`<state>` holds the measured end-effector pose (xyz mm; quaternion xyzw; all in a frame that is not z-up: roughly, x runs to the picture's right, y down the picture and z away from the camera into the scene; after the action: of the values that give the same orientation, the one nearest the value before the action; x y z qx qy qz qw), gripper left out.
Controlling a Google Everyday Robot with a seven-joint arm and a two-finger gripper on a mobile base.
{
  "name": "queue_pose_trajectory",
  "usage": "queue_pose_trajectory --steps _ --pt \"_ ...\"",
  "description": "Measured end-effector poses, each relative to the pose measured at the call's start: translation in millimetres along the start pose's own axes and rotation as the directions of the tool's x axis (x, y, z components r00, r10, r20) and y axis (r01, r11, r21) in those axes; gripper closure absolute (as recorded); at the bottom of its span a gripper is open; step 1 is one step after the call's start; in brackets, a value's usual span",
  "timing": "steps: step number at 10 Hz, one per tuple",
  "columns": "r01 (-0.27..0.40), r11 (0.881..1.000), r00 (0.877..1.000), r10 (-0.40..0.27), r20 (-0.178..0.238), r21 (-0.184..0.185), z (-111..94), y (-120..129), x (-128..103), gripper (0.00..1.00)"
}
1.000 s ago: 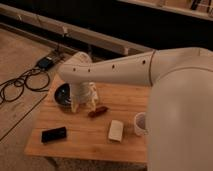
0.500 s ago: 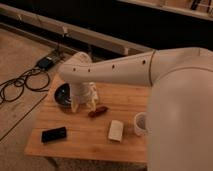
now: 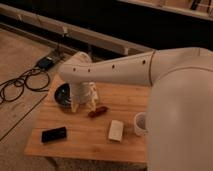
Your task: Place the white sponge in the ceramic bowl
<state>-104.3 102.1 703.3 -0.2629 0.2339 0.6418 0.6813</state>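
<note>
Hanging from the pale arm that is stretched across the scene from 3 o'clock, the gripper is found low over the wooden table, just beside the ceramic bowl, at the bowl's 3 o'clock. The tool is set part open; contact with the bowl cannot be confirmed.

The white sponge is recorded lying flat on the tabletop, well apart from the gripper, at its 4 o'clock. The sponge is outside the bowl and is not held. A white cup is noted just beside the sponge, at its 2 o'clock.

A small reddish-brown item is seen on the table near the gripper, at its 4 o'clock; its kind cannot be made out. A flat black object is noted at the bowl's 6 o'clock, near the front edge. Dark cables are observed on the floor at the table's 9 o'clock.
</note>
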Motion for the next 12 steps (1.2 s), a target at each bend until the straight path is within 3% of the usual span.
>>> queue_pose_trajectory --steps 8,11,12 --pt "0.01 1.0 1.0 -0.01 -0.006 0.004 1.4 -1.5 -1.6 0.35" --pt "0.108 0.994 0.993 -0.107 -0.044 0.033 24.9 -29.3 -12.1 0.35" --pt "0.132 0.99 0.99 -0.13 -0.063 0.04 38.9 -54.1 -15.9 0.35"
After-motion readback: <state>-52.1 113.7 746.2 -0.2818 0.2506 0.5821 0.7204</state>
